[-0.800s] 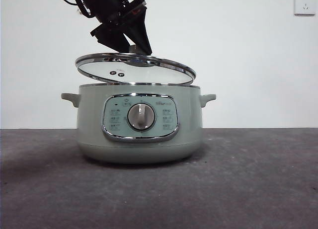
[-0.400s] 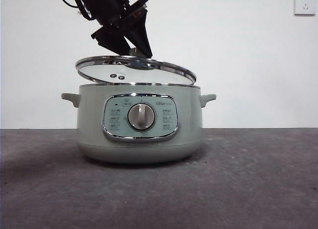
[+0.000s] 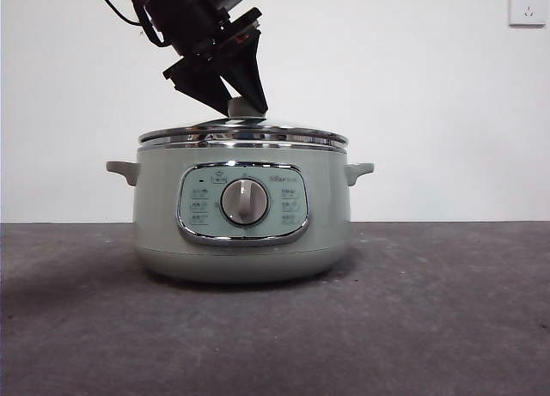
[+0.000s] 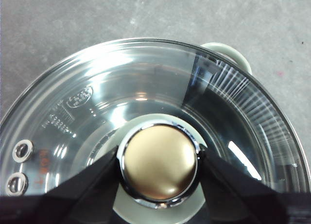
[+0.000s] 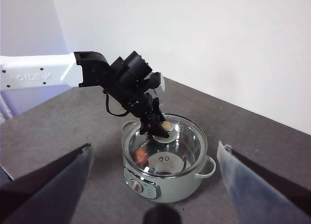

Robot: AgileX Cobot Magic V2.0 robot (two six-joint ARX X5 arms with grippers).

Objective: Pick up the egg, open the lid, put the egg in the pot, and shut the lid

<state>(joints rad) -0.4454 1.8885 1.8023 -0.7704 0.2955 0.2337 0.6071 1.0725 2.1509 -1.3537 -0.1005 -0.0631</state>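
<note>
The pale green pot (image 3: 243,241) stands mid-table with the glass lid (image 3: 243,137) lying flat on its rim. My left gripper (image 3: 247,106) reaches down from the upper left, its jaws shut on the lid's round knob (image 4: 159,161). Through the glass (image 5: 170,153) the brownish egg (image 5: 141,157) shows inside the pot (image 5: 163,191). My right gripper (image 5: 154,147) hangs high above the table, open and holding nothing. The front view hides the egg.
The pot's side handles (image 3: 122,168) stick out on both sides. The dark grey table (image 3: 430,327) runs to a white wall with a socket (image 3: 527,7) at the upper right.
The lid, tilted above the pot with its left edge raised, has come down flat onto the rim. The left gripper came down with it, still on the knob.
</note>
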